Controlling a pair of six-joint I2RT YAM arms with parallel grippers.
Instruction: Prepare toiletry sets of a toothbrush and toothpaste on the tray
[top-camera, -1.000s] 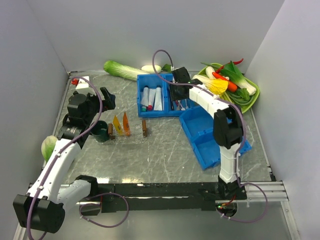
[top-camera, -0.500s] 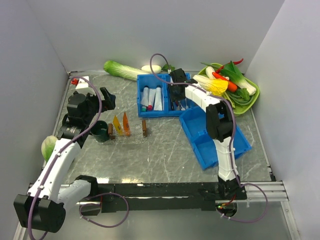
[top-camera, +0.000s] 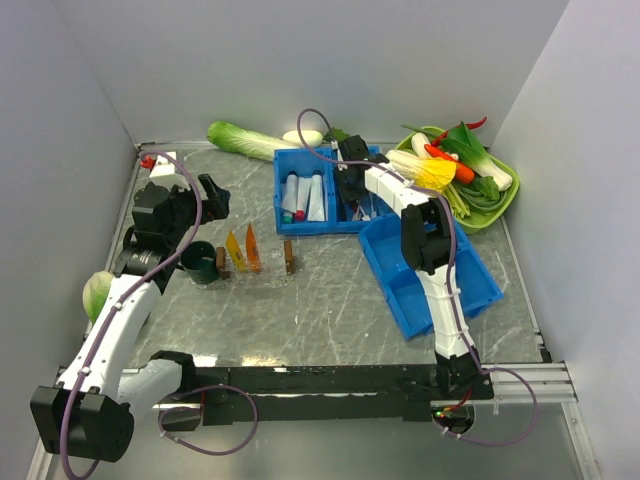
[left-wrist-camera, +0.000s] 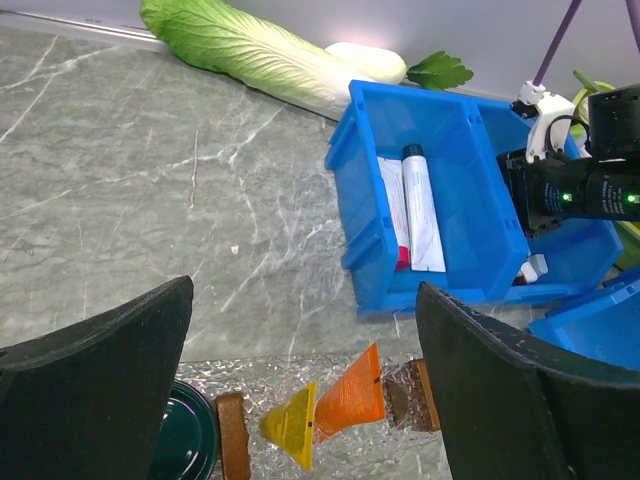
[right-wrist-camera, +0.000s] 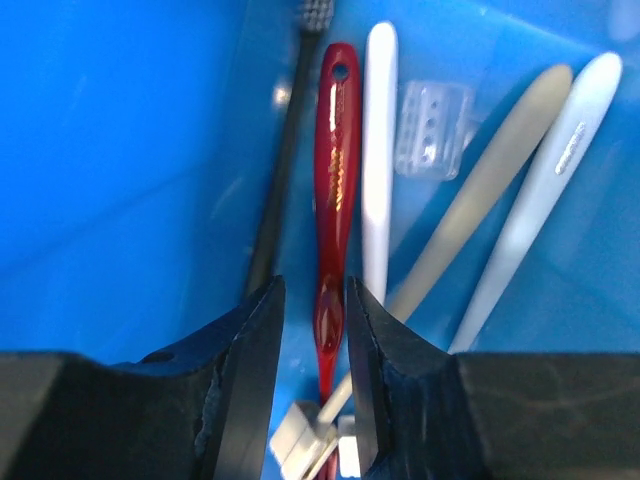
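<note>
In the right wrist view the dark red toothbrush (right-wrist-camera: 335, 170) lies in a blue bin among other brushes. My right gripper (right-wrist-camera: 313, 290) is down in that bin, its jaws narrowly open on either side of the red handle, with a thin gap on the left. In the top view it (top-camera: 352, 190) sits over the bin's right compartment. The yellow toothpaste (left-wrist-camera: 292, 428) and orange toothpaste (left-wrist-camera: 352, 395) lie side by side on the clear tray (left-wrist-camera: 250, 385). My left gripper (left-wrist-camera: 305, 300) hangs wide open and empty above them.
Two brown blocks (left-wrist-camera: 410, 395) (left-wrist-camera: 232, 445) and a dark green cup (left-wrist-camera: 185, 440) are at the tray. The two-compartment blue bin (top-camera: 283, 195) holds white tubes. A second blue bin (top-camera: 425, 270) lies front right. A green vegetable dish (top-camera: 495, 200) and a cabbage (top-camera: 245, 140) are at the back.
My right gripper has moved left and down into the toothbrush compartment, around the red toothbrush. The left arm has not moved.
</note>
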